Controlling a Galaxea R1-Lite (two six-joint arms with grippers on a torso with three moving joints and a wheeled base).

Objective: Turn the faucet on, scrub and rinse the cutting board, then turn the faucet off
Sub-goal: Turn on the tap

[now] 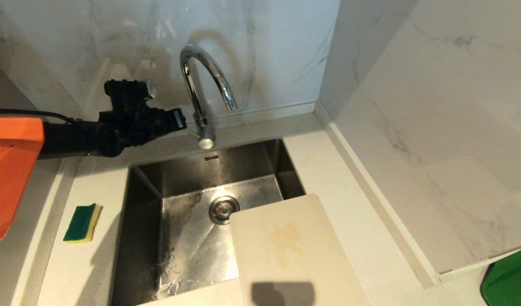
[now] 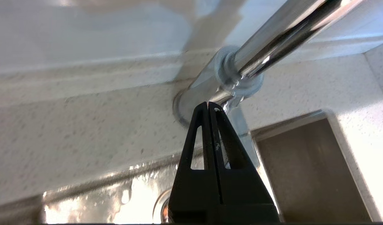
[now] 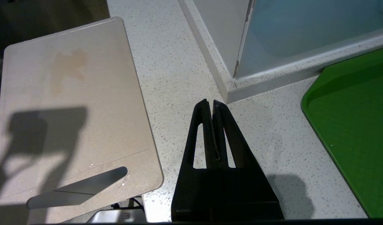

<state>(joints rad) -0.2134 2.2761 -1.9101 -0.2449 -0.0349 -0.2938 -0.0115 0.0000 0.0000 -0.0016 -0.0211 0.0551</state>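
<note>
The chrome gooseneck faucet (image 1: 199, 80) stands behind the sink, its slim lever (image 1: 205, 139) pointing to the left. My left gripper (image 1: 182, 119) reaches in from the left, shut and empty. In the left wrist view its tips (image 2: 209, 104) sit right at the faucet base (image 2: 207, 90), beside the lever (image 2: 246, 137); I cannot tell if they touch. The cream cutting board (image 1: 286, 250), with a yellowish stain, lies over the sink's front right corner. My right gripper (image 3: 210, 102) hangs shut over the counter, to the right of the board (image 3: 69, 109).
A green-and-yellow sponge (image 1: 83, 222) lies on the counter left of the steel sink (image 1: 150, 221). Marble walls close off the back and right. A green tray (image 3: 350, 125) sits on the counter at the far right.
</note>
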